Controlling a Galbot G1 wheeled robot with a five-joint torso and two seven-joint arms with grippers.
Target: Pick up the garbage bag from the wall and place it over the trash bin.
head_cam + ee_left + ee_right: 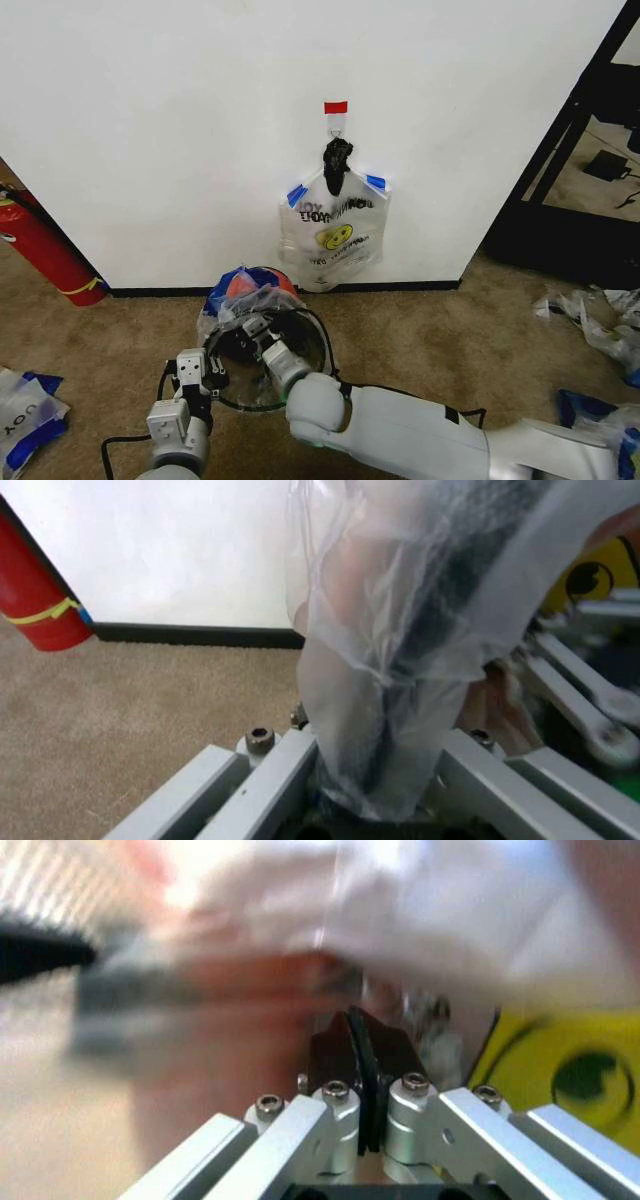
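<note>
The left [212,372] claw pinches the garbage bag [245,300] (rim spread) directly over the trash bin [300,372].

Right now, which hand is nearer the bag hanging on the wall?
Right. The right hand is over the trash bin, low and left of the hanging bag. The left hand is at the bin's near-left rim, farther from the wall.

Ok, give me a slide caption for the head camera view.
Left gripper and right gripper handle a garbage bag at the trash bin; another bag hangs on the wall.
</note>
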